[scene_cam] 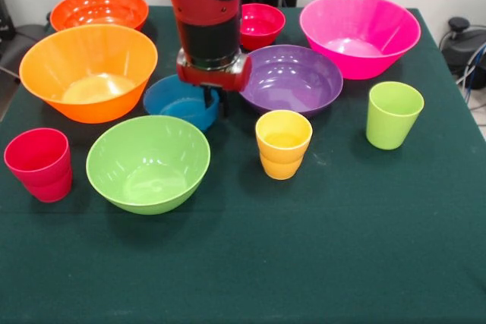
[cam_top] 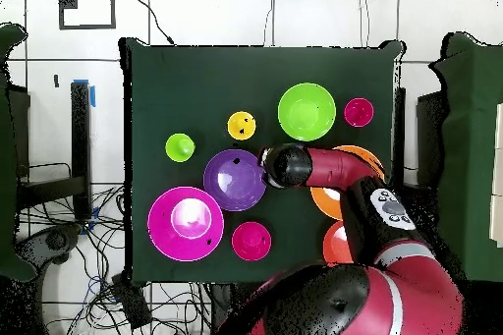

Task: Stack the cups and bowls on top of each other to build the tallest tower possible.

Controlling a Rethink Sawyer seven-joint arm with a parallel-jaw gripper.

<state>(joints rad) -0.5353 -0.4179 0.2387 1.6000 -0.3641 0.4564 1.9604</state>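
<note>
All the bowls and cups stand apart on the green cloth, none nested, so there is no tower. My gripper (scene_cam: 216,102) hangs at the right rim of the small blue bowl (scene_cam: 173,102), between the light orange bowl (scene_cam: 89,70) and the purple bowl (scene_cam: 292,79). Behind them are the red-orange bowl (scene_cam: 99,8), small red bowl (scene_cam: 261,24) and pink bowl (scene_cam: 359,32). Nearer the camera sit the red cup (scene_cam: 39,163), lime green bowl (scene_cam: 148,163), yellow cup (scene_cam: 283,144) and green cup (scene_cam: 393,114). In the overhead view the arm (cam_top: 324,166) hides the blue bowl.
The green-covered table (scene_cam: 304,263) reaches the front view's lower edge, with bare cloth in front of the cups. A black device and cables (scene_cam: 460,36) lie off the table's right side. From above, cables (cam_top: 88,243) trail on the floor left of the table.
</note>
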